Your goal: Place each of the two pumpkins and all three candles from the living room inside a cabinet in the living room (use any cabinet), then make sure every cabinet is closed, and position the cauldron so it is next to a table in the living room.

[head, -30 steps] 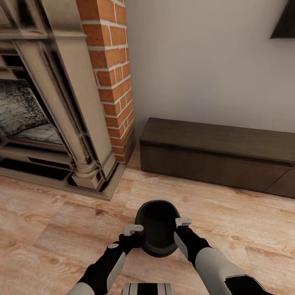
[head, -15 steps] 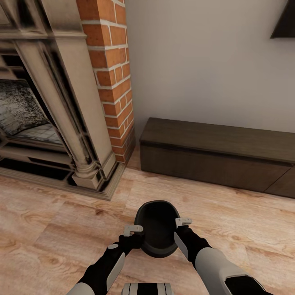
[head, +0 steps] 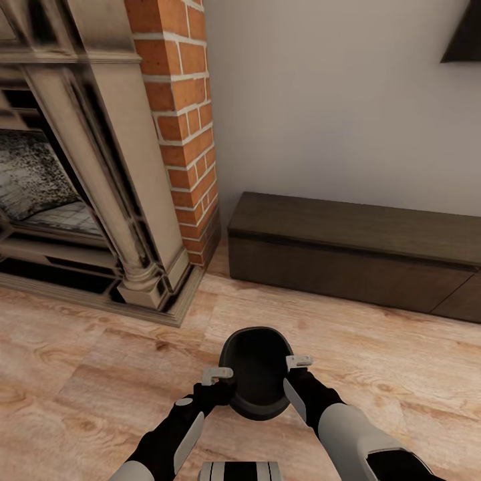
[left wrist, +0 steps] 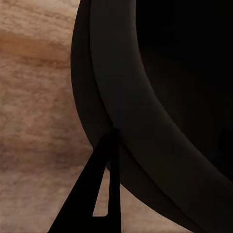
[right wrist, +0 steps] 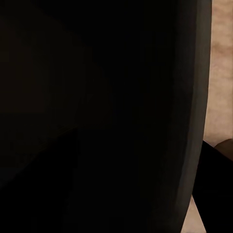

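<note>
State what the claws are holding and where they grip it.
The cauldron, held between both arms: left claw on its left rim, right claw on its right rim.

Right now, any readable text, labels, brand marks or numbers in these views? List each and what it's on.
None. No lettering or numbers on the cauldron, the cabinet, the brick column, the fireplace, the wall or the wooden floor. Both wrist views sit close against the cauldron's plain black wall, with no markings.

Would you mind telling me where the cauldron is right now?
In the head view the cauldron sits low and centre between the left gripper and right gripper, above the wooden floor, short of the cabinet.
</note>
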`<state>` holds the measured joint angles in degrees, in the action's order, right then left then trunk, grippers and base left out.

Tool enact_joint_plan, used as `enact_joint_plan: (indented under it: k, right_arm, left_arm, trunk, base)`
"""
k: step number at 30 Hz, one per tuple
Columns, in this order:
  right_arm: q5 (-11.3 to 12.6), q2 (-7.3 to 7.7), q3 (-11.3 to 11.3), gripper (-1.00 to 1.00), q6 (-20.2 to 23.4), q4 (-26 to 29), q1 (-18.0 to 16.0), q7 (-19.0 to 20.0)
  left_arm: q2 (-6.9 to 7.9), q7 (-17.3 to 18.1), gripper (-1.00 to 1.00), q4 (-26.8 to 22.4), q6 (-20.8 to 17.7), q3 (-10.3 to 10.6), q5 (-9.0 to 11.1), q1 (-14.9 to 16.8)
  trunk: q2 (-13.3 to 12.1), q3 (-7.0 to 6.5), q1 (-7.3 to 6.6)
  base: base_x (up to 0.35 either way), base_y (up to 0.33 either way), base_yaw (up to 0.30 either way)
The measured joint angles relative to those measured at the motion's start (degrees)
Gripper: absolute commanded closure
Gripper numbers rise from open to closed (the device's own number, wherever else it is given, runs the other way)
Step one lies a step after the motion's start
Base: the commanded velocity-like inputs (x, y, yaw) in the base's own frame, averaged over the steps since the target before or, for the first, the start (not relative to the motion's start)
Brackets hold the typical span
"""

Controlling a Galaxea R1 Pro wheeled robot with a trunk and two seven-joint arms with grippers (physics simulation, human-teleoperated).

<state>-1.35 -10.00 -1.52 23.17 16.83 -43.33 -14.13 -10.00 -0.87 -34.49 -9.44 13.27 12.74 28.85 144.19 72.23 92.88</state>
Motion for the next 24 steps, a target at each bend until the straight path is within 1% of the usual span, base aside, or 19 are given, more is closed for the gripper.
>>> enact_joint_plan:
  k: [17, 21, 24]
  right_arm:
    - [0.03, 0.0, -0.05, 1.0, -0.01, 0.0, 0.01, 0.0]
    - [0.21, 0.02, 0.03, 1.0, 0.12, -0.18, 0.07, -0.01]
    - [0.18, 0.02, -0.06, 1.0, 0.05, -0.09, 0.07, -0.01]
  left_arm:
    - [0.0, 0.04, 1.0, -0.14, -0.05, -0.09, -0.12, -0.1]
    - [0.0, -0.27, 1.0, 0.16, -0.05, 0.29, 0.37, -0.05]
    - [0.0, -0.1, 1.0, 0.05, -0.02, 0.1, 0.12, -0.09]
  trunk:
    - [0.0, 0.0, 0.0]
    - [-0.06, -0.86, 0.5]
    - [-0.1, -1.52, 0.48]
  base:
    - [0.0, 0.0, 0.0]
    - [0.0, 0.0, 0.0]
    - [0.0, 0.0, 0.0]
